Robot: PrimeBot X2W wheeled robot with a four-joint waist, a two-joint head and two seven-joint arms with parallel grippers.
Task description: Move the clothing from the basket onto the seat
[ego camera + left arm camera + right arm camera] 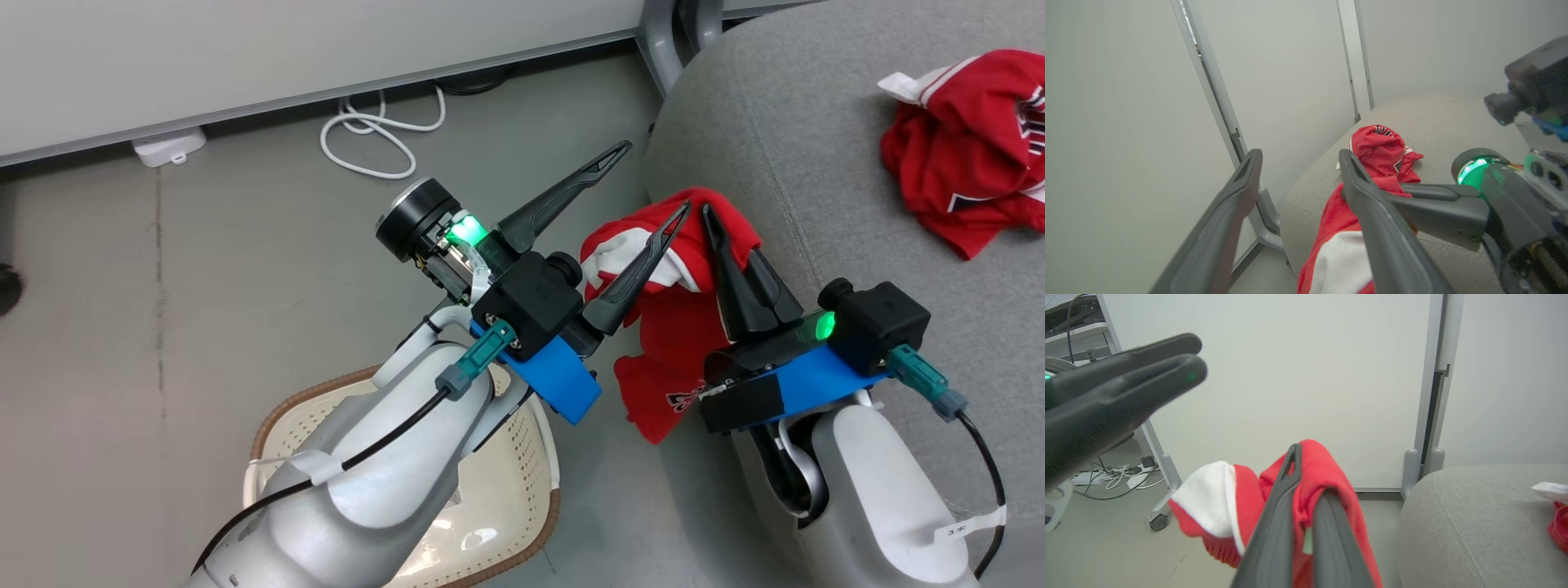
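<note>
Red garment (678, 367): hung pinched in closed right gripper (706, 216) over seat (816, 122) edge, probably for laying down. Left gripper (655, 175): spread wide, empty, just beside. Second garment (971, 155): lay crumpled on seat, clear of basket (269, 416).

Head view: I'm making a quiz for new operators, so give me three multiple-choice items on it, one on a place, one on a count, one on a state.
1. The loose garment lies: A in the basket; B on the floor; C on the seat.
2. Red garments in the head view: A one; B two; C three.
3. The left gripper is: A open; B shut, empty; C shut on the basket.
C: it lies crumpled on grey upholstery.
B: besides it, the held garment hangs from the shut right gripper.
A: its fingers stand spread, nothing between them.
</note>
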